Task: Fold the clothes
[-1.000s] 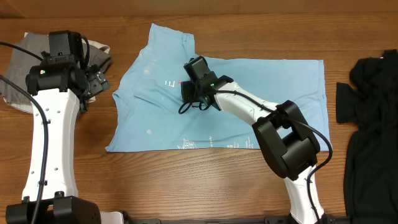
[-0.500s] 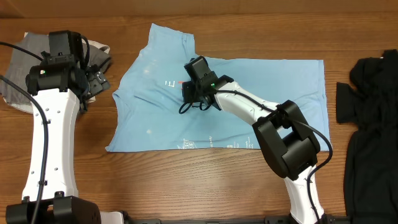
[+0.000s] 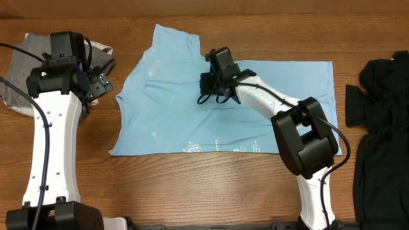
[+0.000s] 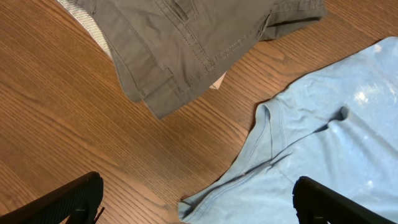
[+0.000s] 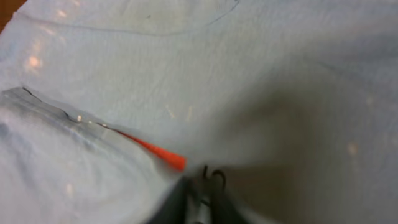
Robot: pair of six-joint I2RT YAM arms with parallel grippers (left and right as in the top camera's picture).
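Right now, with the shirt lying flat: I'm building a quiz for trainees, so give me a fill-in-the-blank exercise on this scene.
1. The T-shirt spread on the table is light ____.
2. The left gripper has its jaws ____.
3. The heap at the table's right edge is ____.
4. The grey garment lies beside the ____ gripper.

Missing words: blue; open; black; left.
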